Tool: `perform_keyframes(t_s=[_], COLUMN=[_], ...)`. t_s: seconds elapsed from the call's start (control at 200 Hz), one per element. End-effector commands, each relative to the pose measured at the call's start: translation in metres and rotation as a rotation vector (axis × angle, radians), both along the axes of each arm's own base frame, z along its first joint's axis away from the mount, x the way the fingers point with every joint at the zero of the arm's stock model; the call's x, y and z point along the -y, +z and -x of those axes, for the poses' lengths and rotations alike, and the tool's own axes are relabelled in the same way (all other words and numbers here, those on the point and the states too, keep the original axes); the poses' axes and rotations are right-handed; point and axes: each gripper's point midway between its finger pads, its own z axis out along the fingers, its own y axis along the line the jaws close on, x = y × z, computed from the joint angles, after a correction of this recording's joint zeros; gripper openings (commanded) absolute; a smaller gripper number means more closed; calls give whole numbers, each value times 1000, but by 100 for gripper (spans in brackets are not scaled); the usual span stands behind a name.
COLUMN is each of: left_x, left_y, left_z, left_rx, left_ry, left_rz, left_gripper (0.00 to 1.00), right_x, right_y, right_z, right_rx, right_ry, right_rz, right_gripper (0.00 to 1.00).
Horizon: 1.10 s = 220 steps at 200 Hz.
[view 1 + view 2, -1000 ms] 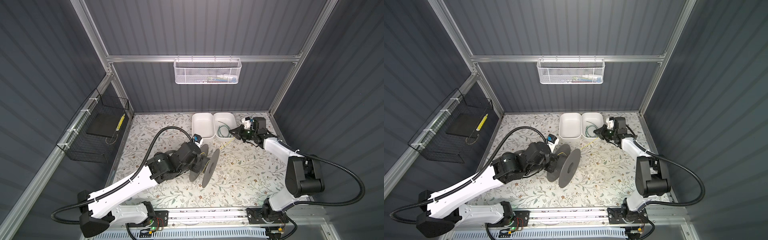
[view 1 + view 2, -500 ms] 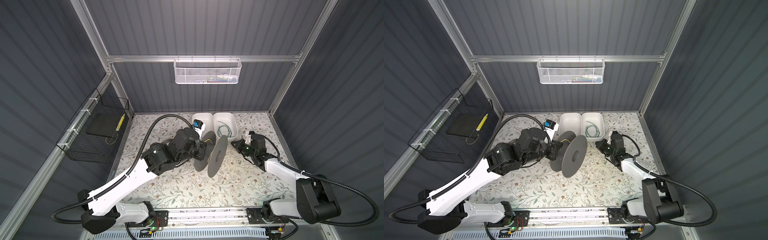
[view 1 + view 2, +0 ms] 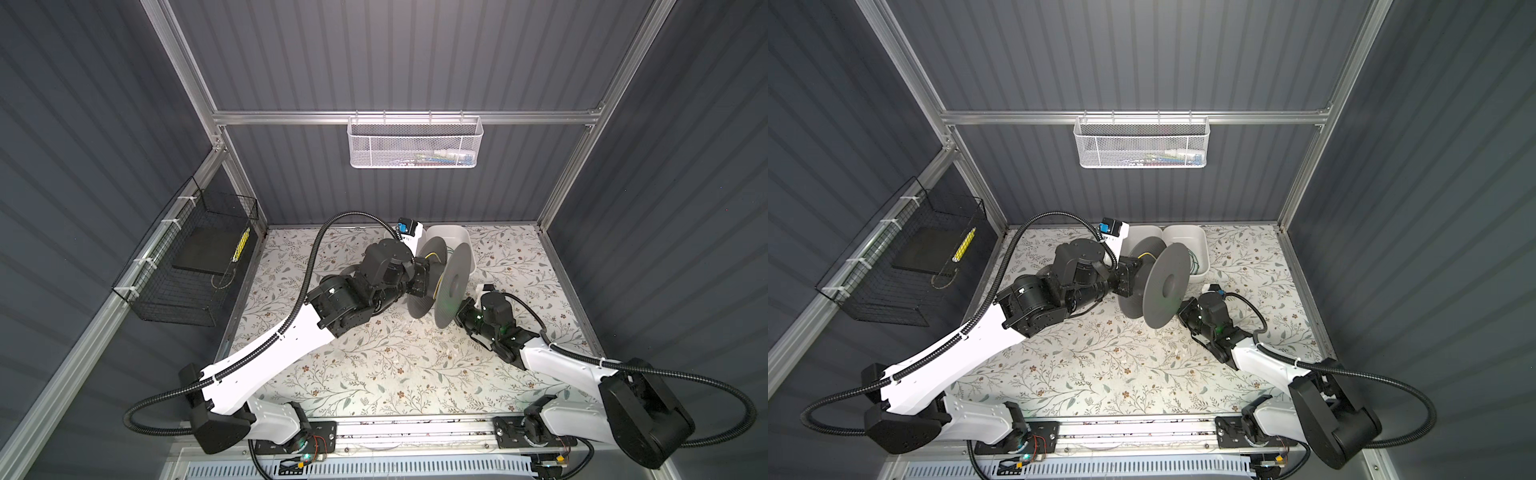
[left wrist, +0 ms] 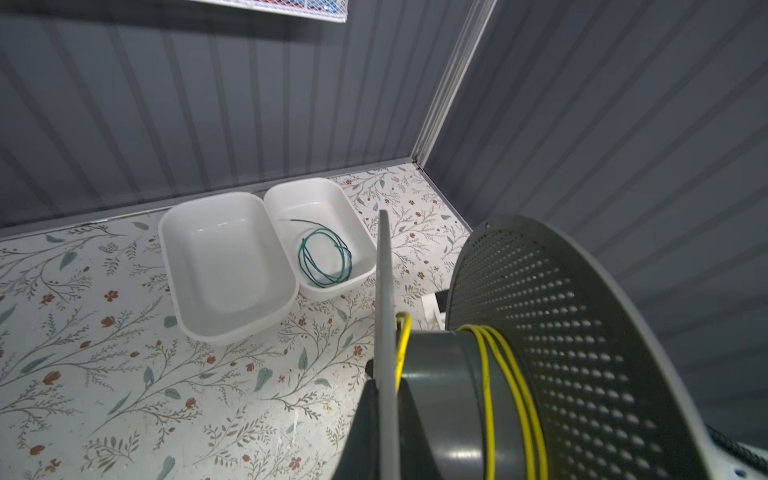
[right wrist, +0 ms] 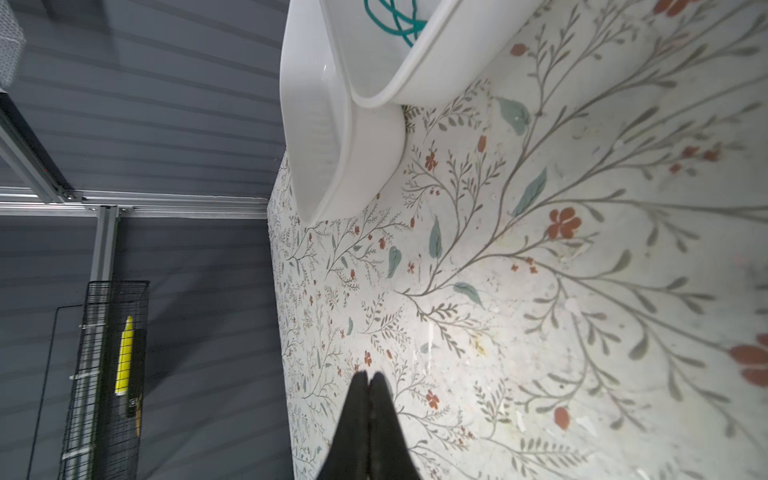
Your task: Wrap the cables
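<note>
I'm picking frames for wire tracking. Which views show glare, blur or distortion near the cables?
Left wrist view: yellow cable sharp, glare on the hub of the spool. Right wrist view: green cable cropped at the frame edge, table edge visibly bowed.

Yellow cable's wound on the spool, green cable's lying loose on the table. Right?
No. The green cable is coiled inside a tray, not loose on the table; the left wrist view shows it. The yellow cable is wound on the spool, as you say.
</note>
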Motion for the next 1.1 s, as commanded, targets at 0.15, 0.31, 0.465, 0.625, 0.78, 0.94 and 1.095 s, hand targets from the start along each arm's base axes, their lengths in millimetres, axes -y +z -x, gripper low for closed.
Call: perform_keyframes(t_s=[0.15, 0.31, 0.465, 0.625, 0.78, 0.94, 1.095], left_x=[7, 6, -2, -5, -7, -10, -16], left_y=[51, 29, 16, 10, 7, -3, -14], left_z=[-21, -16, -9, -6, -6, -7, -11], left_rx=[138, 101, 81, 74, 69, 53, 39], left_ry=[65, 38, 25, 11, 13, 27, 56], left_rz=[168, 92, 49, 15, -16, -67, -149], left_gripper=[0, 0, 0, 0, 0, 0, 0], right_x=[6, 12, 21, 32, 53, 68, 81], right_y=[-12, -4, -2, 5, 15, 36, 64], right_z=[14, 14, 15, 17, 19, 25, 36], right_rx=[-44, -31, -41, -28, -13, 16, 79], right_ry=[-33, -9, 17, 38, 13, 32, 55], right_rz=[-17, -24, -18, -24, -10, -8, 127], right_gripper=[12, 19, 30, 39, 51, 55, 53])
